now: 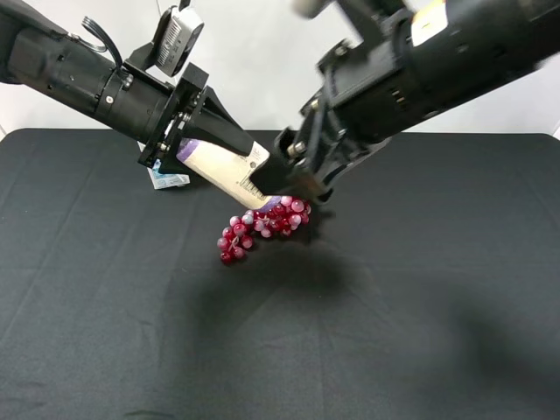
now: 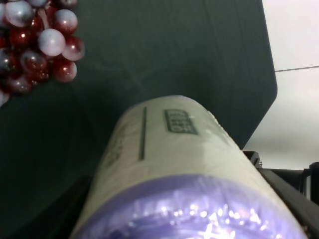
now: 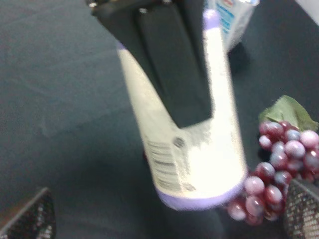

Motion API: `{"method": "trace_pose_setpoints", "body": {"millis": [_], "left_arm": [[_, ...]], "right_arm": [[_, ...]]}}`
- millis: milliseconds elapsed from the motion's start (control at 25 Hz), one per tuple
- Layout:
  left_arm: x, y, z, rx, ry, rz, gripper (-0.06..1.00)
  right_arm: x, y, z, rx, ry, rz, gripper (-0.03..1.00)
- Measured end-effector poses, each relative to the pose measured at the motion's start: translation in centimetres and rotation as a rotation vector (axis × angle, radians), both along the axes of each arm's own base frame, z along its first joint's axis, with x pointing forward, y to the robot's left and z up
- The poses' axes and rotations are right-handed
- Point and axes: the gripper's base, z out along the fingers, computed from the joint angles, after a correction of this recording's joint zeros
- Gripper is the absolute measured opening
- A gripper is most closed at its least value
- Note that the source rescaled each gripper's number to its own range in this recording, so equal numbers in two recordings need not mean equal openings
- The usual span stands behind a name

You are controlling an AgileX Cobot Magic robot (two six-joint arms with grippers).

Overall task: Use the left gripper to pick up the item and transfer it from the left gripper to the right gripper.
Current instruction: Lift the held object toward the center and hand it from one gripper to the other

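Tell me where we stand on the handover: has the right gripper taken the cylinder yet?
Not yet. Done: the left gripper has the item clamped and held above the table, over the grape bunch. In hand: the right gripper sits at the item's free purple end, its fingers open on either side, not gripping. Left: close the right, then release the left.
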Motion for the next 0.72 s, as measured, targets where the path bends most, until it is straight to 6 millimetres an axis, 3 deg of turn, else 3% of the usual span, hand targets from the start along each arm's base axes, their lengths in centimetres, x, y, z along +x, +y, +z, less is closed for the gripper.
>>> {"method": "trace_pose_setpoints", "body": {"millis": [200,720], "left_arm": [[-0.1,-0.1,0.1,-0.015,0.012,-0.01,0.01],[-1.0,-0.4,0.8,-0.096,0.033,-0.115,0.01]], "right_arm": [[1.0,1.3,-1.8,-0.021,0.005,0.001,1.0],[2.1,2.3,-3.9,-0.051,0.016,-0.005,1.0]]}}
